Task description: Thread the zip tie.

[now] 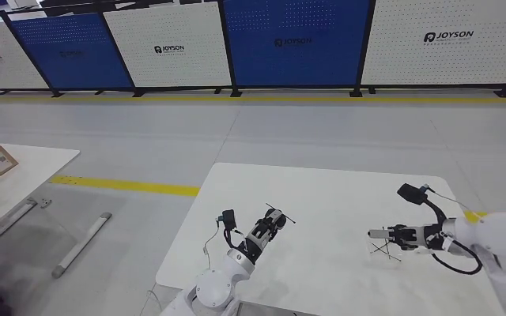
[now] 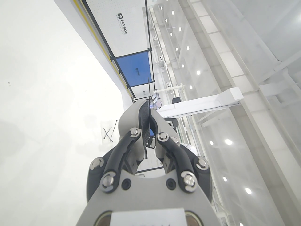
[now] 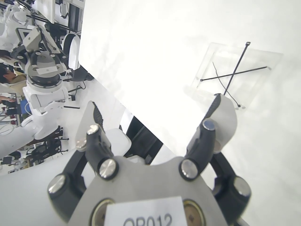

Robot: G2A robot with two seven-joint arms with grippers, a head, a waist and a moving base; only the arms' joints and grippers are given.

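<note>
Holding a thin black plastic zip tie (image 1: 288,219) clear of the white counter (image 1: 332,189), the left gripper (image 1: 275,217) sits over the counter's left half, toward the near edge. The right gripper (image 1: 373,234) hangs near the right edge, well above a scatter of loose black zip ties (image 1: 385,249).

Left wrist view: fingers (image 2: 131,118) clenched flat on the held zip tie (image 2: 149,90). A long length pokes out past the tips. Which end carries the head I cannot tell.

Right wrist view: right gripper (image 3: 156,99) spread wide with nothing between the fingers. Just beyond lies a clear shallow plastic tray (image 3: 272,55) with three loose zip ties (image 3: 235,71) crossed in it.

Handling, as judged: the strap is very light, narrow, smooth and springy. It will likely bow and flick if gripped far from its end. Best taken flat across the strap, close behind the free end, so the tip does not wander. The head's slot is small, so pinch right beside the head to keep it square.
</note>
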